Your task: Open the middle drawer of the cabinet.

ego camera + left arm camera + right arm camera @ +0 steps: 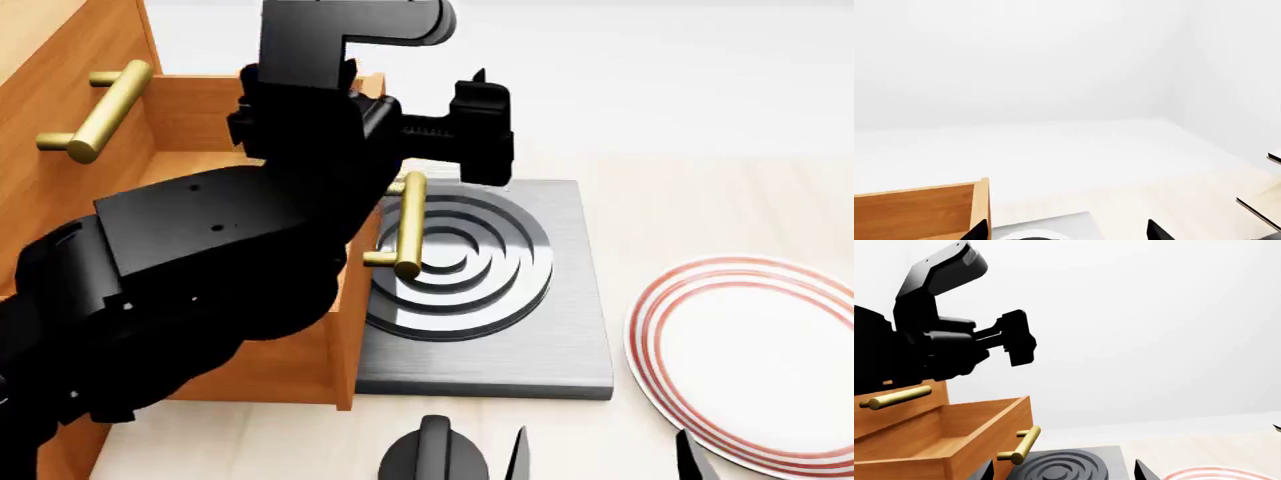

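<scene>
The orange-brown cabinet (60,195) stands at the left of the head view. Its middle drawer (342,340) is pulled out, the pale inside showing (934,447), and its brass handle (410,225) juts over a grey block. The topmost brass handle (94,110) sits on a front that is flush. My left gripper (420,100) hovers above the drawer's front edge, open and holding nothing; a wooden corner (921,210) shows beside its fingertip (977,231). My right gripper (601,460) hangs low at the near edge, open and empty, facing the handle (1024,445).
A grey square block with raised concentric rings (534,330) lies on the pale floor right against the open drawer's front. A white plate with red rim lines (747,350) lies to its right. My bulky left arm (200,270) covers much of the drawer.
</scene>
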You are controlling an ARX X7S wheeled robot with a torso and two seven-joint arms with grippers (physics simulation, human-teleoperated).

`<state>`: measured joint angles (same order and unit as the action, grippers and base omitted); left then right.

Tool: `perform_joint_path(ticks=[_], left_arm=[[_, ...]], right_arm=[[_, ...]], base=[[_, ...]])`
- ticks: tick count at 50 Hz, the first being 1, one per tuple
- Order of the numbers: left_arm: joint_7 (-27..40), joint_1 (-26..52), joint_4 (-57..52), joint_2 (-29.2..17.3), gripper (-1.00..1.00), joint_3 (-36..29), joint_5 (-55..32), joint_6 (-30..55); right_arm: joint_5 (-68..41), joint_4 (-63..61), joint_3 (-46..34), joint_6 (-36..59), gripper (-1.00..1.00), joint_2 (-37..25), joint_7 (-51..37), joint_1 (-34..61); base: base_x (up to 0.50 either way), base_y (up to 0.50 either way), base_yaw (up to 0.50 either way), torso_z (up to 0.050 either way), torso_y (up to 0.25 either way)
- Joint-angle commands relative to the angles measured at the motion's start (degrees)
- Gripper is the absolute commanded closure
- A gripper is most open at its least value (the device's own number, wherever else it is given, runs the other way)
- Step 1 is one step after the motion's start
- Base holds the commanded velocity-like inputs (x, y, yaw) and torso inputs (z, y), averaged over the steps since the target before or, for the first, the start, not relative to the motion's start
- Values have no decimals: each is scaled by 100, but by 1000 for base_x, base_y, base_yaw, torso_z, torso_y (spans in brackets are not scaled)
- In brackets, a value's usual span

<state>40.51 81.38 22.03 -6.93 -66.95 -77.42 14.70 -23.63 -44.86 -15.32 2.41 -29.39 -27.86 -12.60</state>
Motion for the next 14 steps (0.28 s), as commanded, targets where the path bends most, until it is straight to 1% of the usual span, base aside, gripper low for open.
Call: perform_joint_path(ticks=[1,6,10,11,14], left_arm=[[25,225,-54,-10,-100,30,95,-88],[7,183,-121,-66,-100,34,120,-146],[1,106,-466,-258,-100,30,263,-312],[61,117,-678,-364,-100,-8,410,-377],[81,118,-981,-551,-100,47,469,-480]], right_arm=[[2,-14,-6,-15,-100,-17,-16,-10],[-9,-9,2,-20,-100,-23,-23,-6],[-14,13,0,-32,-100,-24,-18,2],[-19,10,4,-30,-100,-29,-21,3],[-23,7,-4,-41,-100,-29,-18,0]], base=[[0,0,0,0,0],[0,0,0,0,0],[0,0,0,0,0],[0,0,0,0,0],[0,0,0,0,0]])
